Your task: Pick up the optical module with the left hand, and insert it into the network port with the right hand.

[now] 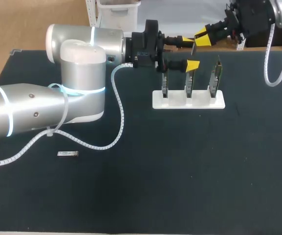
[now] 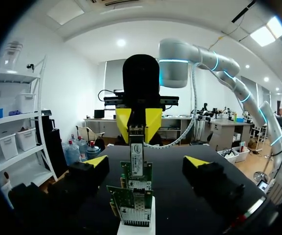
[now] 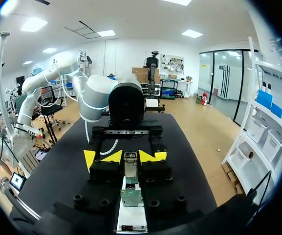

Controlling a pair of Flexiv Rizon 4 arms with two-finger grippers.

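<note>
The right gripper [image 1: 199, 35] is closed tight on the optical module [image 2: 137, 159], holding it upright over the middle of three network cards [image 1: 189, 83] in the white stand [image 1: 188, 100] (whether its lower end touches the port I cannot tell). The left gripper [image 1: 190, 52] is spread wide, holding nothing, with one finger on either side of the module. A second module [image 1: 68, 153] lies flat on the dark table [image 1: 180, 171], well apart from the stand.
</note>
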